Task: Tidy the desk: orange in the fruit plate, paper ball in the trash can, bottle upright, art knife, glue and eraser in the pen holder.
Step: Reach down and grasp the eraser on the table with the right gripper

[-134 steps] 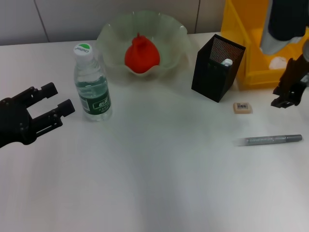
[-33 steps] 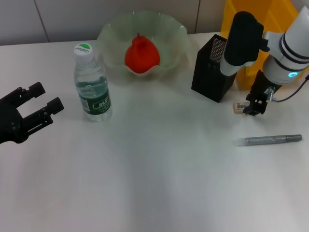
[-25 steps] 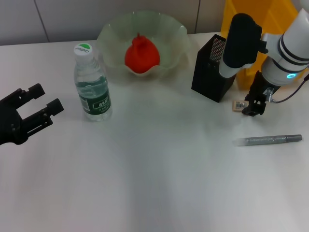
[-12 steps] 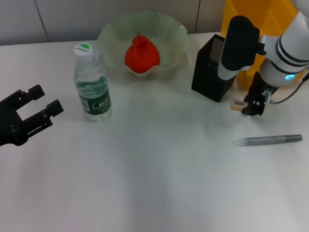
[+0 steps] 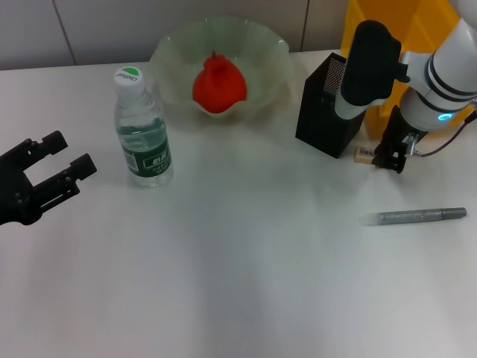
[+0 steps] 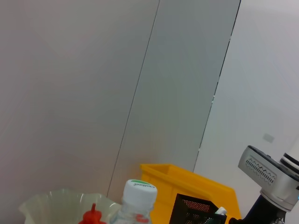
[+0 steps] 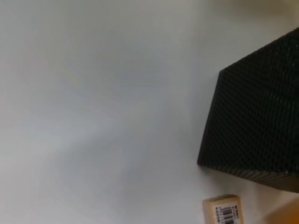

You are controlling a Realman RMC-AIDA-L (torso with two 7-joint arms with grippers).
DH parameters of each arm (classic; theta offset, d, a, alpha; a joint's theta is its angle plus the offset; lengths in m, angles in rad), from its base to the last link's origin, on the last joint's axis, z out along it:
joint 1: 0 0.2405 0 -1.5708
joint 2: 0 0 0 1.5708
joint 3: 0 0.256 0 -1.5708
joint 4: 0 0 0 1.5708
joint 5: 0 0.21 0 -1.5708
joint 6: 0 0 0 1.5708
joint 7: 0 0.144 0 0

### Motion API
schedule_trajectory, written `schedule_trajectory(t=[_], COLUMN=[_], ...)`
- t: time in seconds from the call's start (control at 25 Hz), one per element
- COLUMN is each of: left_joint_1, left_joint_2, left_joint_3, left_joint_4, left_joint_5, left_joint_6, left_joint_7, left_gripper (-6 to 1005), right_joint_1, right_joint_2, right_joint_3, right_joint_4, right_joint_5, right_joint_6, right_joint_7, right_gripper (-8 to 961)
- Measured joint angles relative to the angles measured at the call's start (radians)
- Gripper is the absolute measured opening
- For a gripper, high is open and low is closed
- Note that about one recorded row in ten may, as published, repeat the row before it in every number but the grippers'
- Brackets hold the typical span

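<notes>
My right gripper point(image 5: 388, 158) hangs just right of the black mesh pen holder point(image 5: 334, 106), shut on the beige eraser point(image 5: 363, 154), which sticks out toward the holder's base. The right wrist view shows the eraser point(image 7: 223, 212) beside the pen holder point(image 7: 257, 126). The grey art knife point(image 5: 414, 216) lies on the desk in front of that gripper. The orange point(image 5: 218, 86) sits in the pale green fruit plate point(image 5: 173, 46). The bottle point(image 5: 141, 130) stands upright. My left gripper point(image 5: 72, 153) rests open at the left edge. The right arm hides the paper ball and the glue.
The yellow trash can point(image 5: 387, 45) stands behind the pen holder at the back right. The right arm's forearm point(image 5: 367, 63) hangs over the holder. A white tip point(image 6: 220, 211) shows inside the pen holder point(image 6: 196, 212) in the left wrist view.
The right arm came down from the trash can onto the eraser. Over the last second gripper and eraser shifted together up and toward the pen holder. The left gripper has barely moved.
</notes>
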Motion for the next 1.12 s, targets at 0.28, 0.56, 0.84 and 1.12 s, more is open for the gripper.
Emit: schedule_trajectory(t=[0.28,0.56,0.84,1.12], left_joint_1=[-0.001,-0.001,-0.001,-0.001], left_joint_2=[0.001,0.001,0.001,0.001], left_joint_3=[-0.008,-0.014,-0.019,-0.025], left_joint_4=[0.000,0.000,0.000,0.000], left_joint_5=[-0.001,-0.001,-0.001,-0.001], left_joint_6=[0.000,0.000,0.000,0.002], left_joint_7=[0.000,0.000,0.000,0.000], left_gripper=[738,738,738,738], right_joint_1=[0.001,0.005,0.026,0.048], right_joint_2=[0.000,-0.002,-0.021,-0.028], right_joint_3=[0.000,0.000,-0.030,-0.053], right_joint_4=[0.000,-0.006,0.030,0.066], right_joint_5=[0.000,0.000,-0.001,-0.001], right_joint_6=[0.003,0.007,0.021,0.027], right_joint_7=[0.008,0.022,0.061,0.082], right_gripper=[86,154,225,256])
